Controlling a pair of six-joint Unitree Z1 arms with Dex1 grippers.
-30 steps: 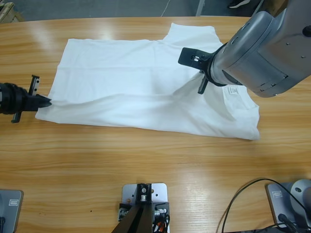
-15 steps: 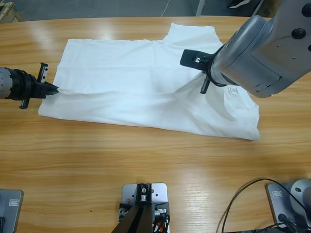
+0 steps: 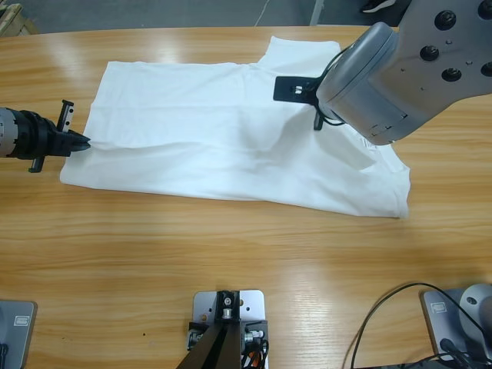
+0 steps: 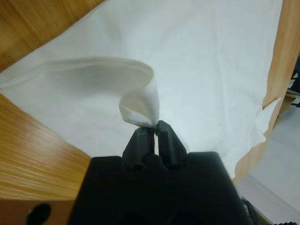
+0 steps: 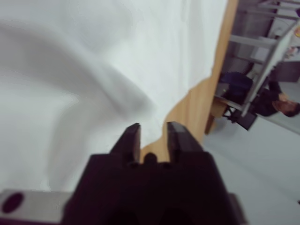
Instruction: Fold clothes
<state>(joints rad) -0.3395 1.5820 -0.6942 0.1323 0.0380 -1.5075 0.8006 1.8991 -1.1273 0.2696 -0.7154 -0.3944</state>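
Observation:
The clothes are one white T-shirt lying spread across the wooden table, with a sleeve pointing to the far edge. At the shirt's left edge, my left gripper is shut on a pinch of hem. In the left wrist view that gripper holds the hem curled up off the T-shirt. The right arm reaches in from the upper right over the shirt's right part and hides most of its gripper. In the right wrist view my right gripper stands open just above the T-shirt, nothing between its jaws.
Bare wood runs along the near side of the table and to the left of the shirt. A black cable loops at the bottom right. In the right wrist view, a seated person and furniture show beyond the table's edge.
My left gripper carried the hem towards the far side, then held still. The right arm swung slightly left and towards the far side, and the raised ridge of cloth beneath it sank flatter.

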